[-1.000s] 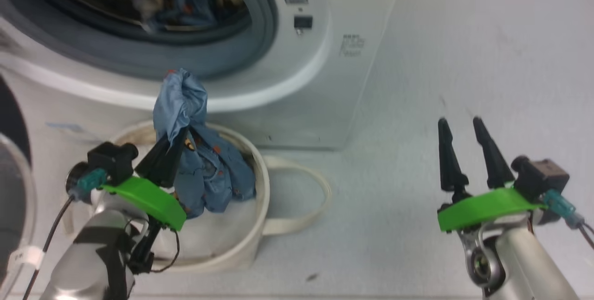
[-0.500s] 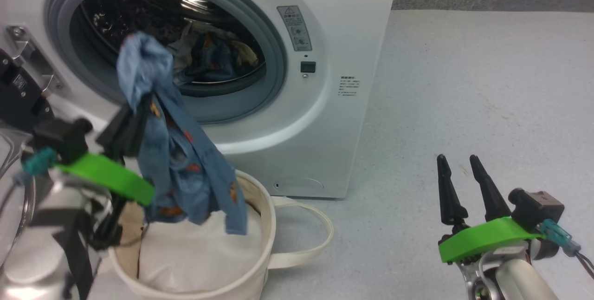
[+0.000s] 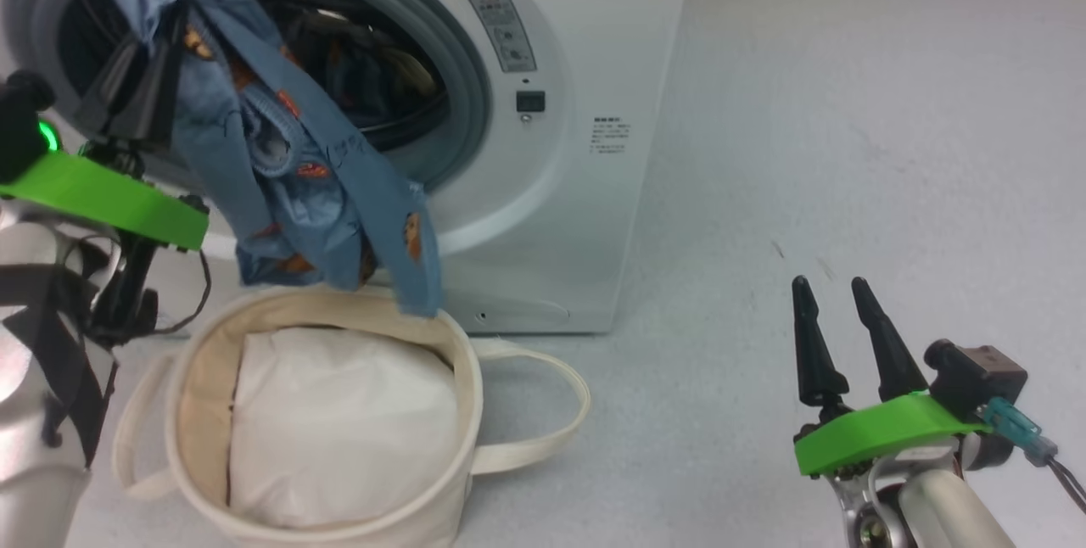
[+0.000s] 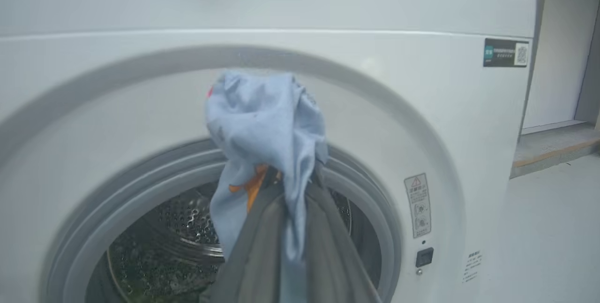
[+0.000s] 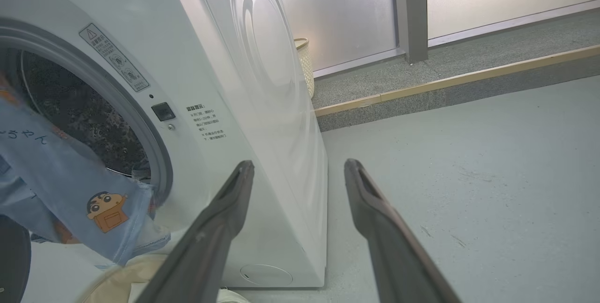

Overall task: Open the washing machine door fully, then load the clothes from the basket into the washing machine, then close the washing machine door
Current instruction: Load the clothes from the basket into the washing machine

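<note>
The left gripper [image 3: 154,56] pinches a light blue, orange-printed cloth garment [image 3: 288,192] before the white front-loading washing machine [image 3: 577,64] (right gripper [image 3: 829,293] spread, empty).

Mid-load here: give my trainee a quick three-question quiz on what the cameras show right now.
1. True or false: the left hand is shut on a blue garment.
2. Pick one: the garment's lower end hangs just above A) the basket, B) a chair, C) a table.
3. Fill in: the right hand is ____ and holds nothing.
Key: 1 true; 2 A; 3 open.
</note>
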You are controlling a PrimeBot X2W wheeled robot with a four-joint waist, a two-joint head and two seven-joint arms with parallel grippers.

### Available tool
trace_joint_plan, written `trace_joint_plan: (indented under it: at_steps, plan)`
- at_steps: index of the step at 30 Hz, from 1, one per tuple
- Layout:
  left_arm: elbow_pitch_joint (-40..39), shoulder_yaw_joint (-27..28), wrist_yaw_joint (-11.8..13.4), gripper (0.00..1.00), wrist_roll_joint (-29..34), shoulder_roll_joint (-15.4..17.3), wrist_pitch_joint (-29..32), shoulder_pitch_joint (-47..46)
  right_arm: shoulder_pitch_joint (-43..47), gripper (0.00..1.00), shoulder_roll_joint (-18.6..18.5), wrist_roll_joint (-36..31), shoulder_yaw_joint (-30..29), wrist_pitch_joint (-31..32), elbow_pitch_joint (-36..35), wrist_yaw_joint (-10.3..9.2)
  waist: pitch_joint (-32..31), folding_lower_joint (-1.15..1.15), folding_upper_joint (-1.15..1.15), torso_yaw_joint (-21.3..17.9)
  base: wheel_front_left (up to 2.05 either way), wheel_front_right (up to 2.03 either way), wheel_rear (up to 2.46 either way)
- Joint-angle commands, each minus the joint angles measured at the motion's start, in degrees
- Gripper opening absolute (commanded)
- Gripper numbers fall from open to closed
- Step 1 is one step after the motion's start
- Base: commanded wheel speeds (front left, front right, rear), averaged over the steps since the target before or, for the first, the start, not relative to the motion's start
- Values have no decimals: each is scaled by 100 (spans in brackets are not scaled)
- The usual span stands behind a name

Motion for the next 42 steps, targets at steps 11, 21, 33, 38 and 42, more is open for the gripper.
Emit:
trace_joint_plan:
  at_steps: [11,21,33,38,42]
  plan:
    - [506,890,-9,0,418,-221,-93,-112,-275,100,-77,-208,-37,-71,-346,1,551,-1,0,-315,0,0,0]
    - [1423,1028,-40,0,666,-387,-94,-549,-450,100,-69,-267,61,-71,-410,1,906,-1,0,-355,0,0,0]
    - [2288,817,-43,0,593,-167,-95,-1508,-550,100,-112,-489,-191,-71,-614,1,1686,-1,0,-643,0,0,0]
    - [2667,580,-43,0,551,-150,-95,-2007,-415,100,-229,-635,-222,-71,-697,1,2051,-1,0,-714,0,0,0]
    - [2923,399,-43,0,539,-117,-95,-2458,-207,100,-358,-742,-497,-71,-806,1,2373,-1,0,-723,0,0,0]
